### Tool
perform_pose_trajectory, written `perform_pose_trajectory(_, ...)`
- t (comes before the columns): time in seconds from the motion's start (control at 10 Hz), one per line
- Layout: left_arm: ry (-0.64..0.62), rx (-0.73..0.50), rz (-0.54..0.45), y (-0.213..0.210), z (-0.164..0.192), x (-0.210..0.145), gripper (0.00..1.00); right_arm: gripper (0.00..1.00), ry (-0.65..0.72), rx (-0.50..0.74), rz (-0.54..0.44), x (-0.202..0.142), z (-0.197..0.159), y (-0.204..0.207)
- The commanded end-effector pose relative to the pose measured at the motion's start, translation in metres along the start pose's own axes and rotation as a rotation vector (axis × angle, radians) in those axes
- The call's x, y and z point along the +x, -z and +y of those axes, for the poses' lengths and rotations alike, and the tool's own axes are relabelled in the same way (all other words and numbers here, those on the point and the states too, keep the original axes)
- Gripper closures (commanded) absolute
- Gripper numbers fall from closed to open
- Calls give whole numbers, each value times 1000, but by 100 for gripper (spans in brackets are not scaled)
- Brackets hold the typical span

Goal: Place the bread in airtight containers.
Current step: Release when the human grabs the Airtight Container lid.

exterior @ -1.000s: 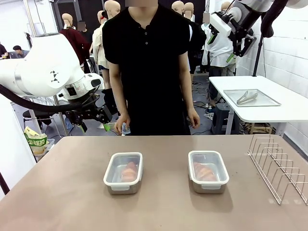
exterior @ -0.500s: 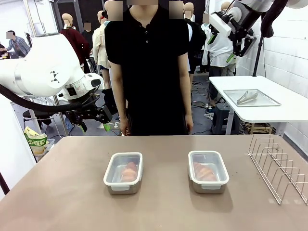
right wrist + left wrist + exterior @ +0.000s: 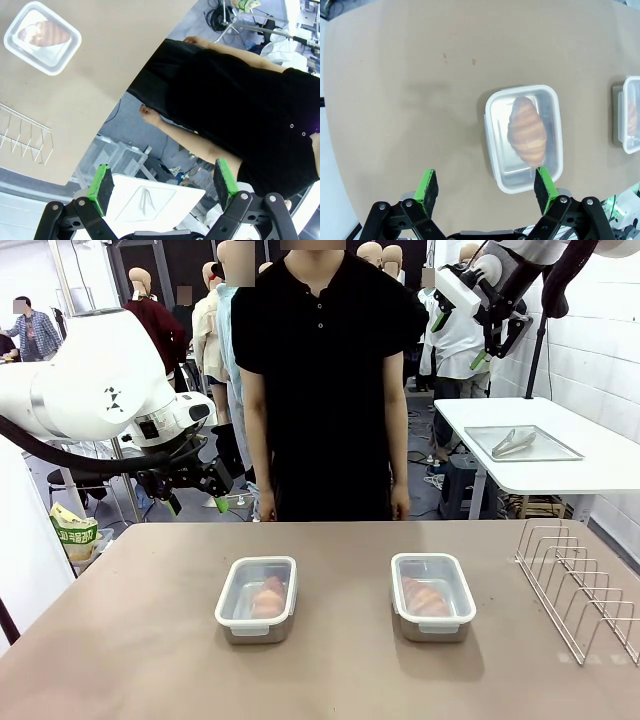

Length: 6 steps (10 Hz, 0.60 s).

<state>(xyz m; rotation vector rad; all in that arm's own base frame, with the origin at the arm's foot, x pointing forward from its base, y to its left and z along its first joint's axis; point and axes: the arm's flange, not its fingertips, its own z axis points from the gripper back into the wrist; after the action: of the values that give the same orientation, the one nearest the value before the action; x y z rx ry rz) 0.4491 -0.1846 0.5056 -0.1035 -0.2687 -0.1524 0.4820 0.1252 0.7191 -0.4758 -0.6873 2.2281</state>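
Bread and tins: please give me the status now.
Left claw open, raised, empty. Right claw open, high, empty. One bread in left tin, one bread in right tin, lids on. Nothing in the way.

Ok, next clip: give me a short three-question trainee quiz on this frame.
1. True or false: both airtight containers have their lids on.
2. How many rolls of bread lie in the left container?
A) none B) one C) three
3. Fill in: the wire rack stands on the table's ____ side, as the robot sees it.

Key: 1 true: the right container is lidded too. 2 B: one roll. 3 right.
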Motion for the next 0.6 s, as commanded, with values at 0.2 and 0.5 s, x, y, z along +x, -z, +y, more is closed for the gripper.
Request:
perform_pose_trajectory(0.2, -10, 8, -3, -1, 2, 2, 0, 0, 1, -1, 1, 0, 0, 0)
perform_pose_trajectory(0.5, -10, 8, -3, -1, 2, 2, 0, 0, 1, -1, 1, 0, 0, 0)
